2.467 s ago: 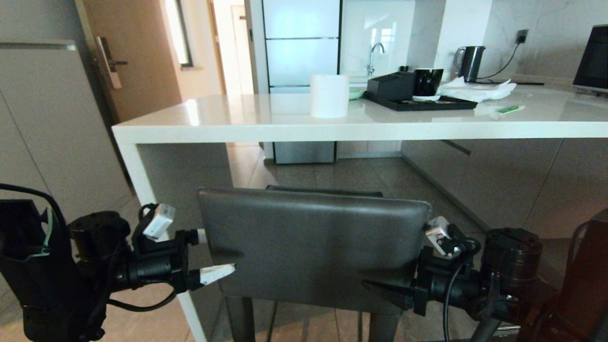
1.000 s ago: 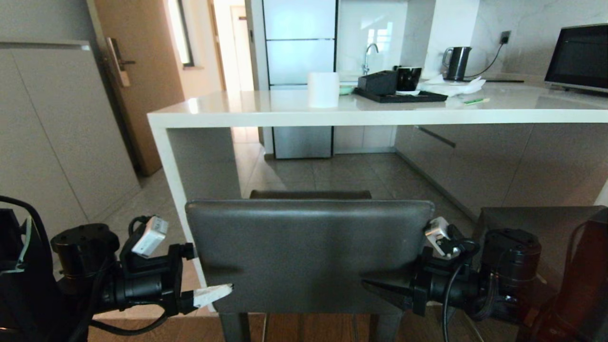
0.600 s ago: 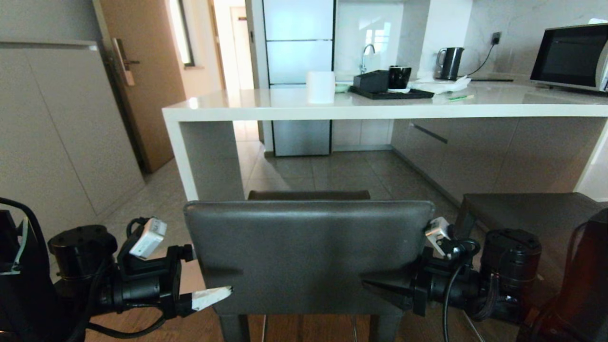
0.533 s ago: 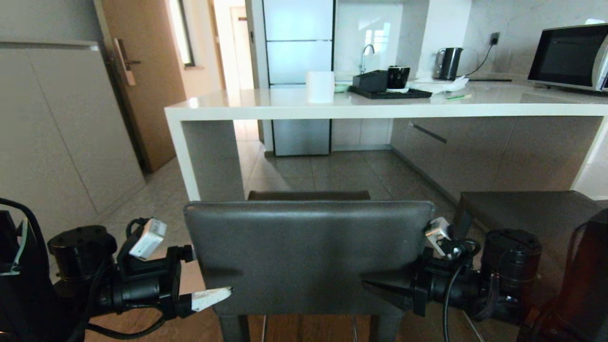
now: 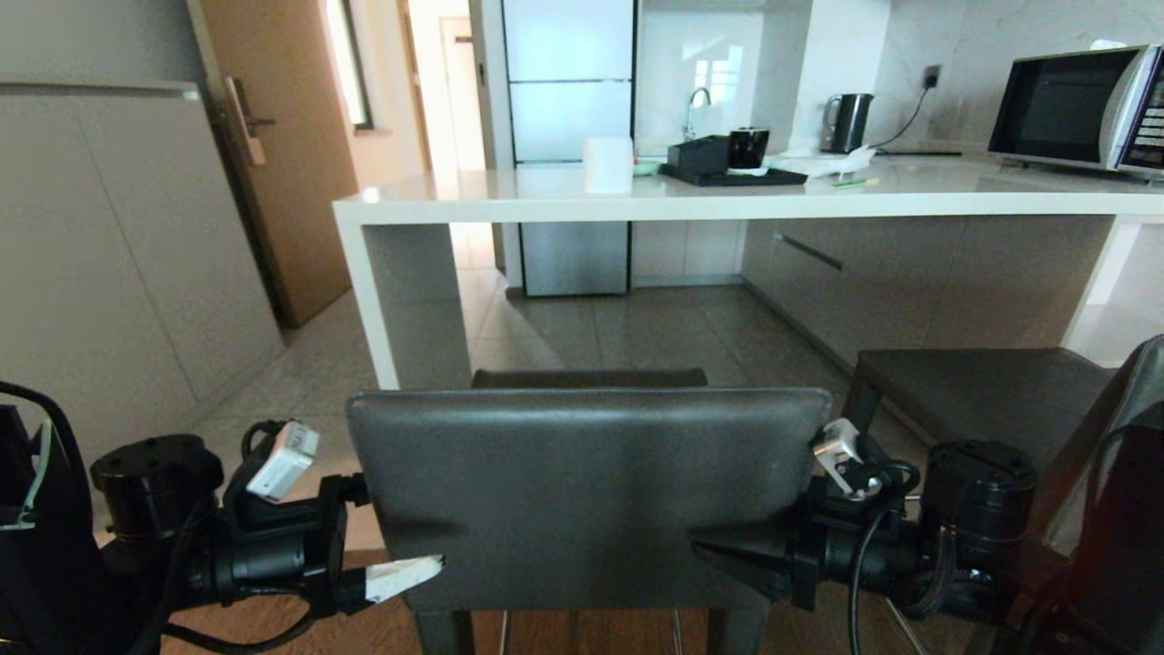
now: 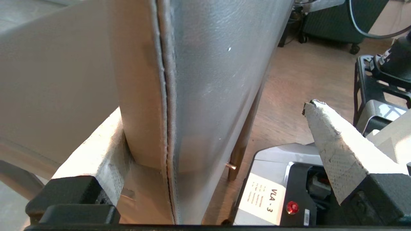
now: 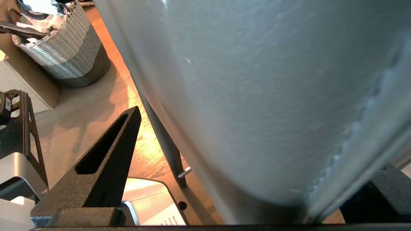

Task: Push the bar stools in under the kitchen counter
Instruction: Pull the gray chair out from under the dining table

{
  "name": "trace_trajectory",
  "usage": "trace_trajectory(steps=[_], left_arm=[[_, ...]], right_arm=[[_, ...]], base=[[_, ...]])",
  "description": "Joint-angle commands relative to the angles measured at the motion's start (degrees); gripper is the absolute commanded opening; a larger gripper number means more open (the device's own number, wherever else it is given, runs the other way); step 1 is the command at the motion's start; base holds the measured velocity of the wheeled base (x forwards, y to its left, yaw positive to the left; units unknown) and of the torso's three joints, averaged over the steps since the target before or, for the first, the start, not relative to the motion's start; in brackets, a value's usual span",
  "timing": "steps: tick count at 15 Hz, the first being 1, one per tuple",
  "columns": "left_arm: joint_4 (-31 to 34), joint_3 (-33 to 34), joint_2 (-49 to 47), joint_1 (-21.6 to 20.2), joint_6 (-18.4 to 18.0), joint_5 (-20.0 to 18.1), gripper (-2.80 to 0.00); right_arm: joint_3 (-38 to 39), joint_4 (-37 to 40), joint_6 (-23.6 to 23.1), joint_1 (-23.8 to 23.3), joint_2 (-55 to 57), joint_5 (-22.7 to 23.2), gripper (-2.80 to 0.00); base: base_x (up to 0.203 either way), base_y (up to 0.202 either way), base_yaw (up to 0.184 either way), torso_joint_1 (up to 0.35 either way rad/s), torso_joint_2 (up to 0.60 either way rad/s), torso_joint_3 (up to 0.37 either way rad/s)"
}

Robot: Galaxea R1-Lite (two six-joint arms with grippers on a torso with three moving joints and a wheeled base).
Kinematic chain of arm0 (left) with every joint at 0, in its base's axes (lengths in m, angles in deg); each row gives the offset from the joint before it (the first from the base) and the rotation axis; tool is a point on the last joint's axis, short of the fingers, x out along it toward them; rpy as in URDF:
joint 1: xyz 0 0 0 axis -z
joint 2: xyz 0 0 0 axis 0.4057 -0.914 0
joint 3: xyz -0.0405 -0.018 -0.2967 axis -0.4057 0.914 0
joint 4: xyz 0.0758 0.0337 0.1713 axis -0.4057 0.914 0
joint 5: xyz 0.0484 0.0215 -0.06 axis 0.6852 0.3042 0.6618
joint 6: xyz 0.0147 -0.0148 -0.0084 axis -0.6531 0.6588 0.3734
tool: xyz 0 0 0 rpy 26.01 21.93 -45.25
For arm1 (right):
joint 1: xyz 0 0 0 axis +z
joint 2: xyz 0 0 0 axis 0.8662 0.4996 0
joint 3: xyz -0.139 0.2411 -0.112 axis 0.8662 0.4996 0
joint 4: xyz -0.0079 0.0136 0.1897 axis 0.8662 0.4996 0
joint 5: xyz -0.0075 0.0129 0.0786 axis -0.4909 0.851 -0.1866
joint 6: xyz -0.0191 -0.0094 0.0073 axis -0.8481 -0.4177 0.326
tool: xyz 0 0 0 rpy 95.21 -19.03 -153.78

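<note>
The left gripper (image 5: 386,537) stands with its fingers spread wide across the left edge of the near bar stool's backrest (image 5: 582,491): one white-padded finger (image 6: 337,150) is on the robot's side of the dark grey leather, clear of it, while the other finger (image 6: 96,160) lies against the far face, so the edge sits between them without being pinched. The right gripper (image 5: 755,537) straddles the backrest's right edge in the same way — a black pointed finger (image 7: 106,166) shows on the near side with a gap to the leather, its jaws apart rather than clamped; the other finger is mostly hidden behind the padding. Both arms reach in low from the two sides, level with the lower half of the backrest. This stool stands close before the robot, its seat (image 5: 589,377) just showing above the backrest's top and its slim legs going down to the wooden floor (image 6: 298,83). It is well short of the kitchen counter (image 5: 727,205), with tiled floor between them. A second bar stool (image 5: 982,382) stands to the right, also out from under the white slab, its backrest at the right edge of the head view. On the counter sit a white roll (image 5: 607,165), a dark tray (image 5: 732,176) with a box and cup, a kettle (image 5: 846,122) and a microwave (image 5: 1073,109) — all far back. A woven basket (image 7: 64,48) rests on the floor behind.
</note>
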Motion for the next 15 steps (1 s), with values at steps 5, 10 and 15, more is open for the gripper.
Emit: trace_trajectory(steps=[5,10,15], left_arm=[[-0.6,0.3,0.3,-1.2,0.0,-0.4,0.0],[-0.6,1.2,2.1,-0.6,0.1,-0.5,0.0],[-0.6,-2.7,-0.1,-2.6,0.6,1.1,0.0]], right_arm=[[-1.2,-0.6,0.0,0.1,1.6,-2.5,0.0],[-4.7,-0.6,0.1,0.2,2.6,-3.5,0.0],[-2.0,-0.6,0.0,0.8,0.2,-3.3,0.0]], base=[[0.0,0.0,0.0,0.0,0.0,0.0],[0.0,0.0,0.0,0.0,0.0,0.0],[0.0,0.0,0.0,0.0,0.0,0.0]])
